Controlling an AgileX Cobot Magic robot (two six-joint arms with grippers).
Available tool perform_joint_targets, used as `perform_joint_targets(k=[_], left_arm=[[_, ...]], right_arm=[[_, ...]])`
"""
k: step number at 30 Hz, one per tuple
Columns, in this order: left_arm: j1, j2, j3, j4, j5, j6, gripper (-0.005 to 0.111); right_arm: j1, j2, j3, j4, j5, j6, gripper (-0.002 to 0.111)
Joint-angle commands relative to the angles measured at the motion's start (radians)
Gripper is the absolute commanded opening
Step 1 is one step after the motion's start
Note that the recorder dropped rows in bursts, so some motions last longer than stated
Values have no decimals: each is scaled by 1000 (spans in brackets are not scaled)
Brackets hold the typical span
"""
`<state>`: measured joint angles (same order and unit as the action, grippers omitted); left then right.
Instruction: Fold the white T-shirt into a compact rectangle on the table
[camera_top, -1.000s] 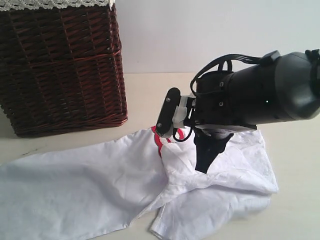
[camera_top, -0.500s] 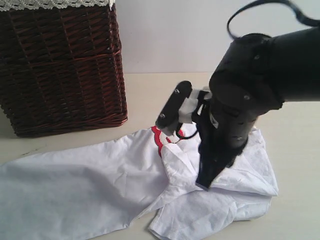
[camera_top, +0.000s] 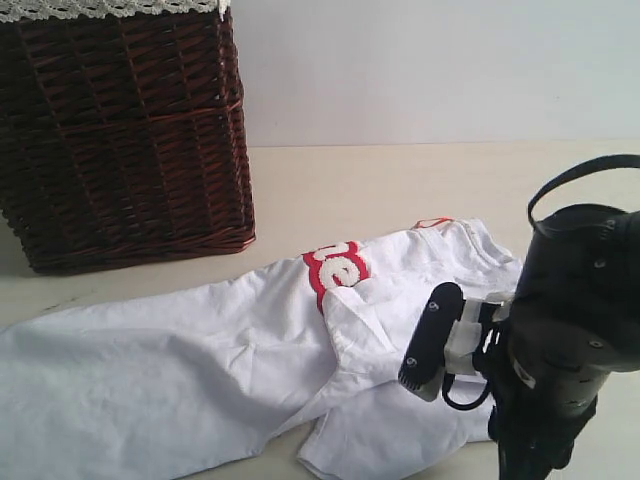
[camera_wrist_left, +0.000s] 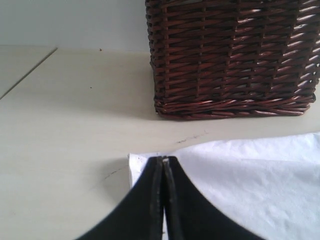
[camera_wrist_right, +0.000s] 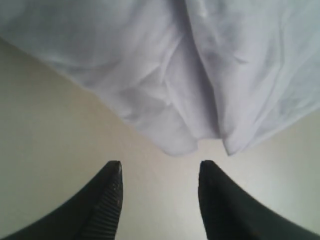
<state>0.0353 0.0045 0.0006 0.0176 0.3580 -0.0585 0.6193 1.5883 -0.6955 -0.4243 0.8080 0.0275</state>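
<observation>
shirt (camera_top: 200, 370) lay crumpled, partly doubled over, on the table (camera_top: 400, 190) in front of the basket (camera_top: 130, 130). judged light and limp, likely to drag and bunch; best pinched at a hem edge or corner. left gripper (camera_wrist_left: 164, 165) was closed tight at a shirt corner; whether cloth sat between the jaws could not be told. right gripper (camera_wrist_right: 160, 175) stood open and empty over bare table, just short of a loose fold. only the exterior view showed the red lettering and overall lie; only the wrist views showed the jaws clearly.
</observation>
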Motion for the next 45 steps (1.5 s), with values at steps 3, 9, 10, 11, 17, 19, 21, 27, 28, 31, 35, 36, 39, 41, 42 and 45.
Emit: perform_joint_targets(k=[3, 9, 10, 11, 17, 19, 21, 27, 28, 31, 35, 36, 39, 41, 42, 45], left_arm=[[4, -4, -1, -7, -7, 2, 0], [4, -4, -1, -7, -7, 2, 0], [4, -4, -1, -7, -7, 2, 0], [4, -4, -1, -7, -7, 2, 0], [4, -4, -1, -7, -7, 2, 0], [4, -4, -1, -7, -7, 2, 0], [4, -4, -1, -7, -7, 2, 0], [4, -4, -1, -7, -7, 2, 0], [4, -4, -1, -7, -7, 2, 0], [4, -4, -1, -7, -7, 2, 0], [4, -4, -1, -7, -7, 2, 0], [4, -4, -1, -7, -7, 2, 0], [4, -4, -1, -7, -7, 2, 0], [4, -4, -1, -7, -7, 2, 0], [4, -4, -1, -7, -7, 2, 0], [4, -4, -1, -7, -7, 2, 0]], right_arm=[[-2, 68, 1, -25, -139, -28, 47], [-2, 164, -11, -70, -145, 4, 42], [-2, 174, -22, -77, -139, 16, 41], [-2, 182, -37, -79, -128, 27, 38], [-2, 156, -153, -67, -52, 9, 0], [-2, 124, -181, -3, -46, -108, 0], [-2, 94, -208, 97, -24, -234, 0], [-17, 62, -325, 173, 42, -358, 0], [-24, 64, -340, 161, 31, -358, 0], [-56, 64, -369, 143, -32, -358, 0], [-111, 69, -370, 80, -144, -267, 0], [-127, 73, -370, 66, -160, -239, 0], [-175, 95, -370, 30, -187, -170, 5], [-207, 116, -370, 19, -218, -116, 11], [-221, 130, -370, 19, -238, -94, 13], [-248, 189, -370, 19, -287, -40, 18]])
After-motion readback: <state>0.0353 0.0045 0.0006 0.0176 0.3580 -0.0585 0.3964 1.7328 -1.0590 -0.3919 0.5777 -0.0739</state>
